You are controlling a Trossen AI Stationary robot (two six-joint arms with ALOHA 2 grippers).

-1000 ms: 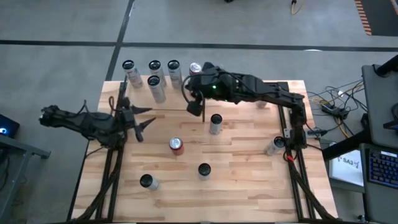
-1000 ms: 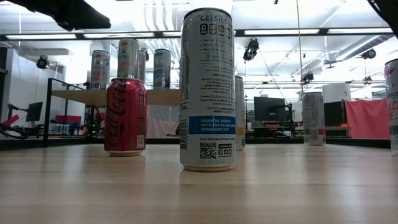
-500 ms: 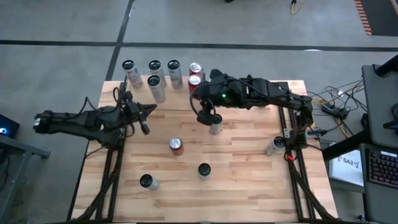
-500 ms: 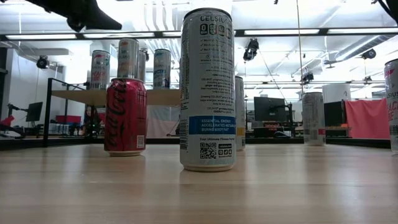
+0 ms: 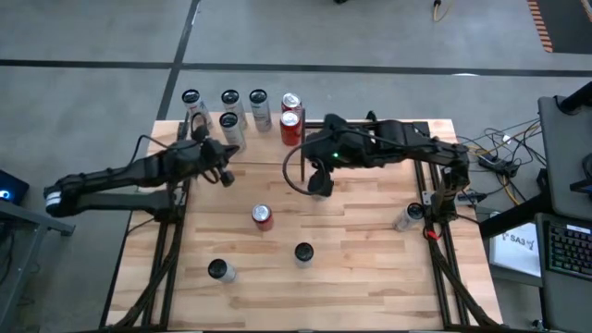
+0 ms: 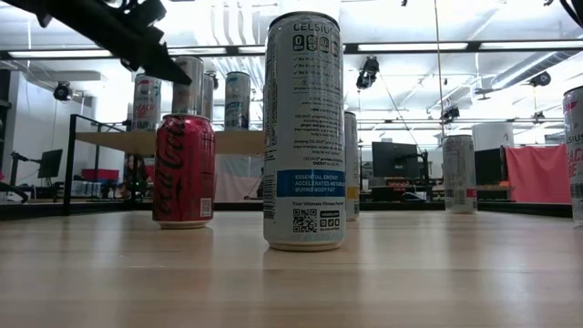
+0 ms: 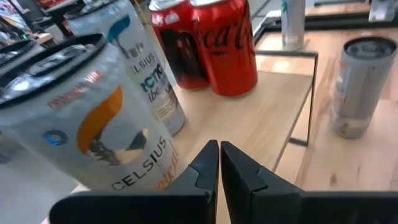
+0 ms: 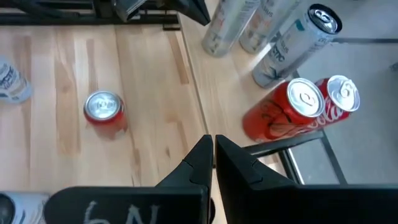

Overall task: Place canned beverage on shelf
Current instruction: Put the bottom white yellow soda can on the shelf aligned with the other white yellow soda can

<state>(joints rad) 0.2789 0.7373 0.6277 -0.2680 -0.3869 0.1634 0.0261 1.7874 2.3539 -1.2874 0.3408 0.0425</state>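
Note:
The shelf [image 5: 259, 148] stands at the table's far left and carries several slim white cans [image 5: 229, 97] and two red cans [image 5: 290, 118]. My left gripper [image 5: 225, 174] is shut and hovers at the shelf's near edge, beside a white Celsius can [image 7: 93, 118]. Whether it touches that can I cannot tell. It holds nothing. My right gripper [image 5: 312, 176] is shut and holds nothing. It hangs above the table just right of the shelf, over a silver can [image 5: 321, 188]. In its wrist view the fingers [image 8: 213, 146] point down past the shelf's red cans [image 8: 292, 112].
On the tabletop stand a red can [image 5: 263, 215], a white Celsius can [image 5: 303, 252] and another can [image 5: 219, 269]. One more [image 5: 407, 217] is near the right arm's base. Bare wood lies between them. The shelf's black posts [image 7: 314, 93] edge its right side.
My left gripper has shut with nothing in it and swung toward the far edge, up to the shelf's near side. My right arm has drawn back from the shelf toward the right and near edges, uncovering a second red can standing on the shelf.

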